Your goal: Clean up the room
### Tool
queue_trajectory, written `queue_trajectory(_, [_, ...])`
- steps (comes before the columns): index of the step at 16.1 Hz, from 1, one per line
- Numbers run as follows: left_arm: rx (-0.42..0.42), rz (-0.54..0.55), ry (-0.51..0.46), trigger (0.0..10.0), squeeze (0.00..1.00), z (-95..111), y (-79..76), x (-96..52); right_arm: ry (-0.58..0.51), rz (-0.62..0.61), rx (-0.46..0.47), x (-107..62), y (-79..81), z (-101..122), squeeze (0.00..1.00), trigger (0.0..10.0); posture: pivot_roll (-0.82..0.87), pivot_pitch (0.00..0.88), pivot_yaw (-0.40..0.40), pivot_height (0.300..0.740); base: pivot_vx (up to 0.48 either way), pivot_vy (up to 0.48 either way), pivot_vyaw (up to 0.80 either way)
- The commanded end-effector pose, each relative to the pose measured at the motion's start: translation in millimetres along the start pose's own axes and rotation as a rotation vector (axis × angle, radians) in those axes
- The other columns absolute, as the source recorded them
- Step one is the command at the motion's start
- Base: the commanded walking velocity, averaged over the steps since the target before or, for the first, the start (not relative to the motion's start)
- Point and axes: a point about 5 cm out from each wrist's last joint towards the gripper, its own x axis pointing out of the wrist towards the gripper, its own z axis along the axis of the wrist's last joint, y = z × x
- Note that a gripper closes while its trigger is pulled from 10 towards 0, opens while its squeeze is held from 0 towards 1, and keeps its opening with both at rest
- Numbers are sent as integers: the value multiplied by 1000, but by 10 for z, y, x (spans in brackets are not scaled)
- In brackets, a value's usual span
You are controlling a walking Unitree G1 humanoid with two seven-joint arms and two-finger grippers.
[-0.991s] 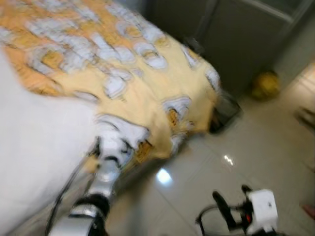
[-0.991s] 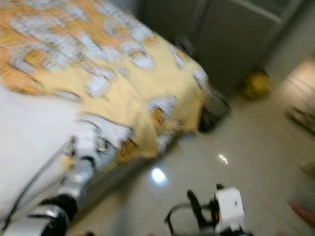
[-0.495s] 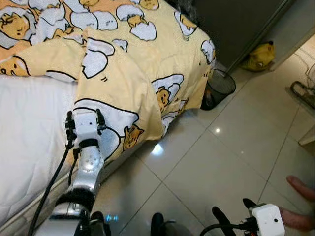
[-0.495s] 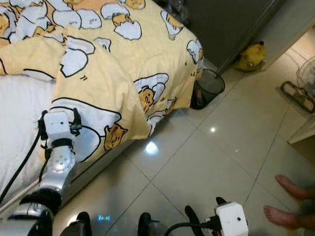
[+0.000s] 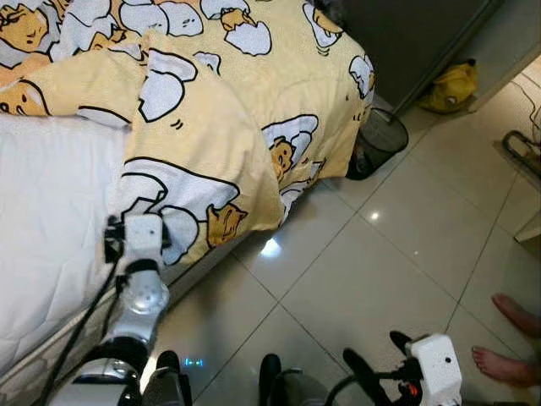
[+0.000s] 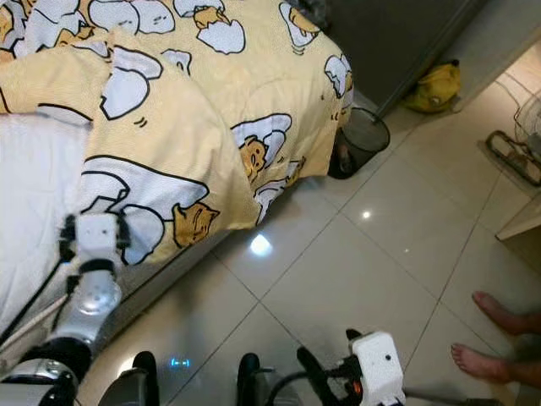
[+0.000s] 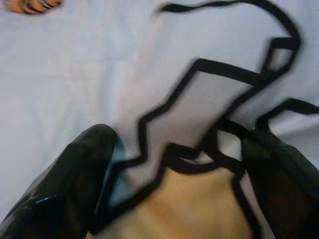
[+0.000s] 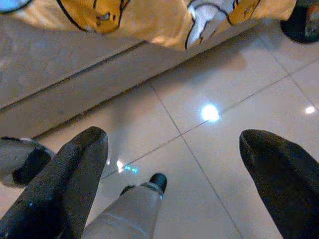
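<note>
- The right gripper (image 8: 174, 174) hangs with its two black fingers (image 8: 65, 191) spread wide over the glossy tiled floor (image 8: 239, 99).
- The yellow quilt's (image 8: 149, 20) edge hangs over the bed base (image 8: 65, 64).

Soft matt cloth quilt (image 5: 211, 110) printed in yellow and white; smooth white sheet (image 5: 42, 220); glossy light-reflecting tiled floor (image 5: 380, 271); black mesh bin (image 5: 376, 144); brushed silver metal left arm (image 5: 135, 313).

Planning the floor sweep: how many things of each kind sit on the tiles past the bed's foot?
Black mesh wastebasket: 1
Yellow bag by the dark cabinet: 1
Person's bare feet: 2
Total: 4
</note>
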Motion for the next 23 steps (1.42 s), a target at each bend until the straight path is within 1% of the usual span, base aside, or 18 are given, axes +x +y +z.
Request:
queue_trajectory(1, [-6,44,15,10000,0,-33,26,-21,64,0,27,-83,-12,-127,0,10000,-137,363,-243,740,0,0,0])
queue_trajectory(3, [-19,71,12,10000,0,-66,95,-42,84,7,35,-105,2,-195,0,10000,-132,360,-239,740,0,0,0])
queue_trajectory(5, [8,89,-10,10000,0,-74,142,-64,111,11,38,-113,-8,-261,0,10000,-129,359,-237,740,0,0,0])
queue_trajectory(6, [27,101,1,10000,0,-105,156,-80,117,7,40,-120,-17,-274,0,10000,-126,361,-236,740,0,0,0])
queue_trajectory(7, [23,97,61,10000,0,-190,155,-101,126,5,40,-125,-27,-296,0,10000,-125,361,-237,740,0,0,0])
queue_trajectory(8, [-50,59,200,10000,0,-321,98,-131,129,8,41,-119,-31,-300,0,10000,-123,362,-239,740,0,0,0])
queue_trajectory(9, [-138,-5,305,10000,0,-407,1,-175,128,9,42,-110,-30,-296,0,10000,-124,362,-240,740,0,0,0])
queue_trajectory(10, [-172,-33,344,10000,0,-437,-44,-198,127,10,42,-105,-28,-293,0,10000,-124,362,-240,740,0,0,0])
queue_trajectory(11, [-199,-89,385,10000,0,-466,-118,-230,127,13,43,-97,-26,-290,0,10000,-130,365,-241,740,0,0,0])
queue_trajectory(12, [-193,-103,398,10000,0,-469,-134,-228,127,14,44,-90,-31,-292,0,10000,-138,369,-246,740,0,0,0])
queue_trajectory(13, [-195,-109,414,2706,0,-461,-135,-203,129,14,43,-96,-33,-288,0,10000,-143,368,-248,740,0,0,0])
queue_trajectory(14, [-196,-103,413,0,0,-445,-122,-177,132,14,41,-105,-32,-288,0,10000,-144,362,-247,740,0,0,0])
queue_trajectory(16, [-188,-101,387,0,0,-393,-88,-113,139,12,37,-102,-44,-313,0,10000,-137,344,-237,740,0,0,0])
queue_trajectory(17, [-143,-130,370,0,0,-390,-103,-122,139,10,38,-72,-55,-329,0,10000,-131,329,-231,740,0,0,0])
queue_trajectory(18, [-81,-172,358,0,0,-409,-132,-154,133,10,38,-34,-52,-320,0,10000,-125,317,-224,740,0,0,0])
queue_trajectory(19, [-41,-202,352,0,0,-426,-162,-186,125,11,38,-3,-45,-305,0,10000,-116,303,-214,740,0,0,0])
queue_trajectory(20, [-5,-231,349,0,0,-445,-205,-229,113,12,38,46,-38,-280,0,10000,-112,300,-206,740,0,0,0])
queue_trajectory(23, [37,-318,336,0,0,-431,-390,-321,102,5,38,131,-57,-275,0,10000,-98,297,-190,740,0,0,0])
